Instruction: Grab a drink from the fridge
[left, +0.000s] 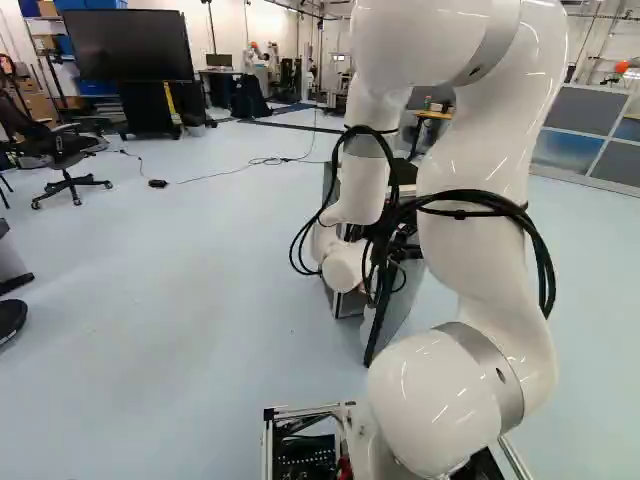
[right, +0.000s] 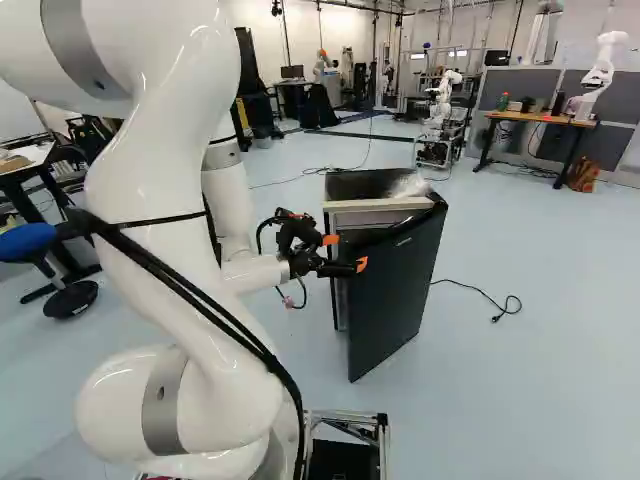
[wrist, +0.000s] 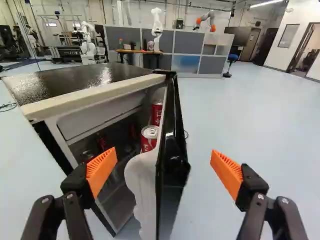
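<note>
Gripper (right: 347, 252) released, fingers spread wide; in the wrist view the edge of the door (wrist: 172, 155) lies between them. Mini fridge (wrist: 75, 82) stands ajar on the floor (wrist: 250, 125). Two red drink cans (wrist: 149, 139) sit upright inside the door, one behind the other. Dim interior possibly holds more cans.
</note>
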